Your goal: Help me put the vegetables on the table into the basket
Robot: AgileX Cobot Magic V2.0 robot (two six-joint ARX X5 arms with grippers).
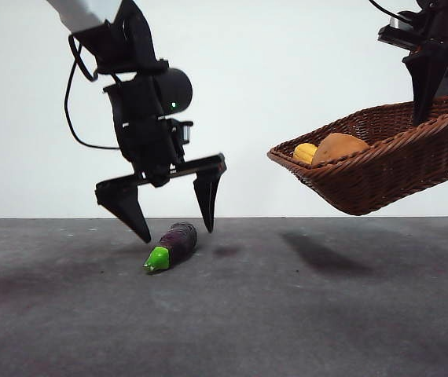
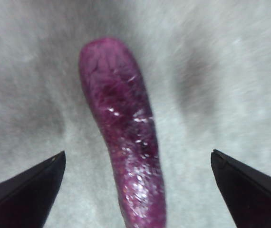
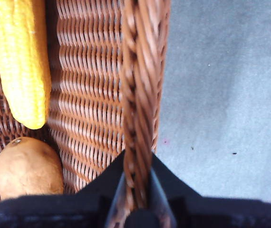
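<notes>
A dark purple eggplant (image 1: 178, 239) with a green stem lies on the grey table (image 1: 287, 314). My left gripper (image 1: 174, 222) hangs open just above it, one jaw on each side; in the left wrist view the eggplant (image 2: 126, 137) runs between the two jaws of the left gripper (image 2: 138, 190). My right gripper (image 3: 136, 190) is shut on the braided rim of the brown wicker basket (image 1: 397, 157), which it holds tilted in the air at the right. Inside the basket (image 3: 97, 95) lie a yellow corn cob (image 3: 24, 61) and a tan potato (image 3: 28, 168).
The corn cob (image 1: 306, 151) and potato (image 1: 340, 147) sit at the basket's lower end in the front view. The basket's shadow falls on the table under it.
</notes>
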